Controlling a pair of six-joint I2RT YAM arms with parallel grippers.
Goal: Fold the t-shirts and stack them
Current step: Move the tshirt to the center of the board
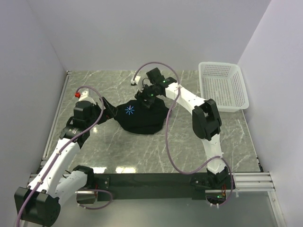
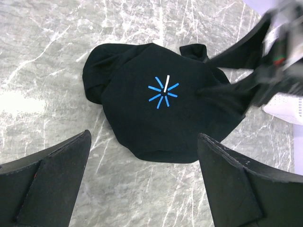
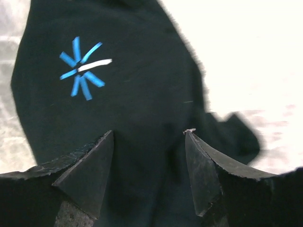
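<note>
The black t-shirt lies bunched, starburst logo up, on the marble table. It sits directly ahead of the left gripper, whose jaws gape wide just short of the cloth's near edge. The right gripper hangs over the heap's opposite side, jaws partly apart with fabric beneath them; contact cannot be told. The right claw looks the nearer. The heap's longer run stretches roughly from one claw toward the other. Collar and hem are lost in folds, so which way the shirt points cannot be read.
</note>
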